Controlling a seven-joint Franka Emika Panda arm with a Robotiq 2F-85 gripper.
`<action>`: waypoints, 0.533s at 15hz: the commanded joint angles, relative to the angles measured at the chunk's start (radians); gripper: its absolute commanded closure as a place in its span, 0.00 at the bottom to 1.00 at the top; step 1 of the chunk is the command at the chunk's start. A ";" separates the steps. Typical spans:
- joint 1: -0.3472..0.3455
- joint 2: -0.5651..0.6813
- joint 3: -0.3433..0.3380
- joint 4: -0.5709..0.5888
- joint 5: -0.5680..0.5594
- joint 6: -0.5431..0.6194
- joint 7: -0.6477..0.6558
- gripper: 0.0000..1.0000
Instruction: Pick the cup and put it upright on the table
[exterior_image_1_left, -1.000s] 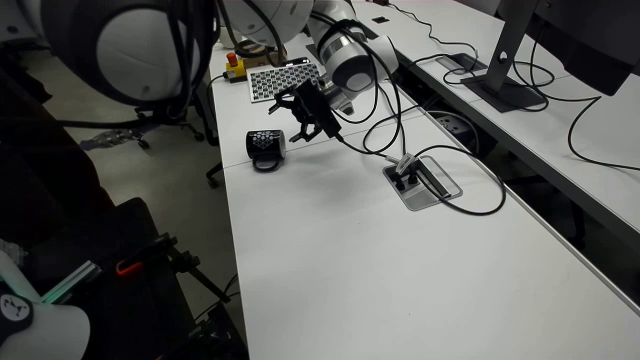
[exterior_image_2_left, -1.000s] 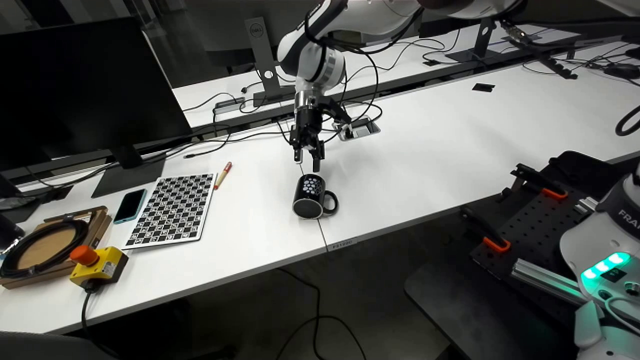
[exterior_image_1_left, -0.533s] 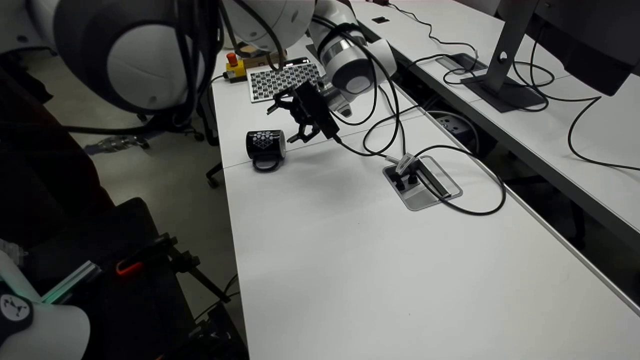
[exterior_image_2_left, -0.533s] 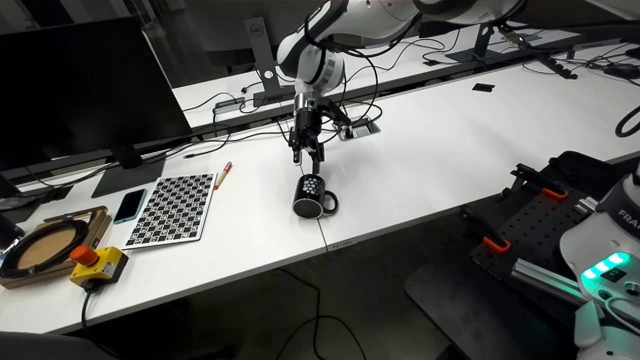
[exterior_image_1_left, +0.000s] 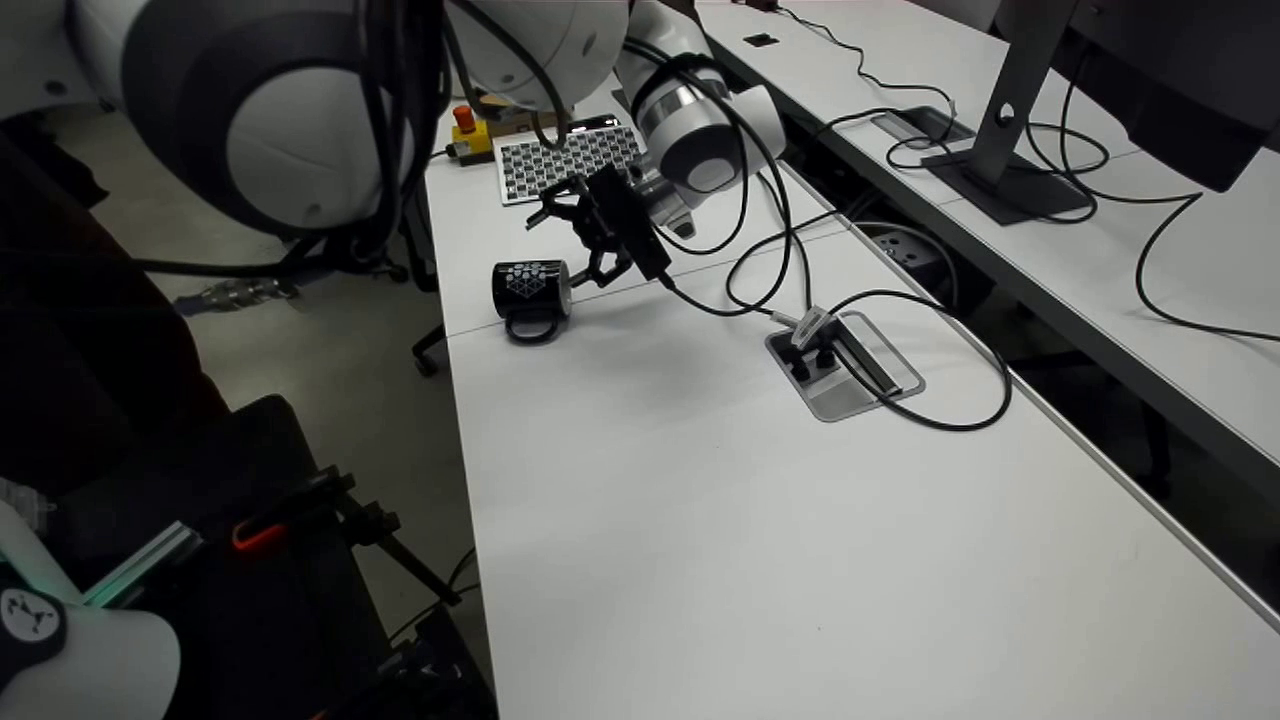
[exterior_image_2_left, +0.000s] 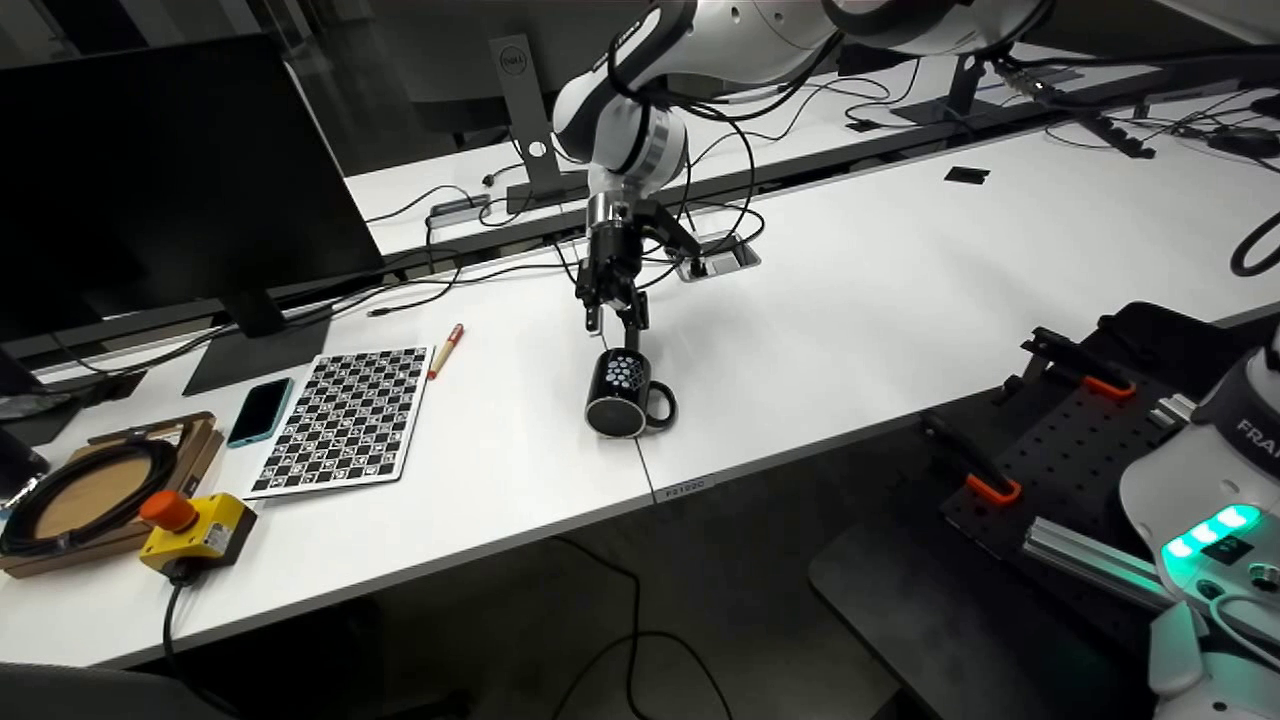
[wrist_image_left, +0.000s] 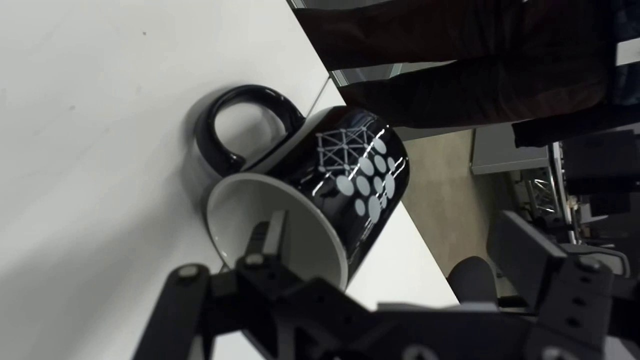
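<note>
Because the cup (wrist_image_left: 345, 170) lies on its side on the counter (exterior_image_1_left: 800, 560), grasping, lifting and uprighting remain; the gripper (wrist_image_left: 393, 222) stands spread, one finger (wrist_image_left: 273, 236) apparently inside the cup's mouth.

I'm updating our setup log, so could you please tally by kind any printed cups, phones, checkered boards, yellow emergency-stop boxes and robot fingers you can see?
Printed cup: 1
Phone: 1
Checkered board: 1
Yellow emergency-stop box: 1
Fingers: 2
Total: 6
</note>
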 joint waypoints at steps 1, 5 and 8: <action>0.001 0.044 0.016 0.069 -0.003 -0.050 0.028 0.00; 0.005 0.053 0.023 0.075 -0.001 -0.069 0.029 0.00; 0.006 0.058 0.027 0.079 0.001 -0.081 0.030 0.00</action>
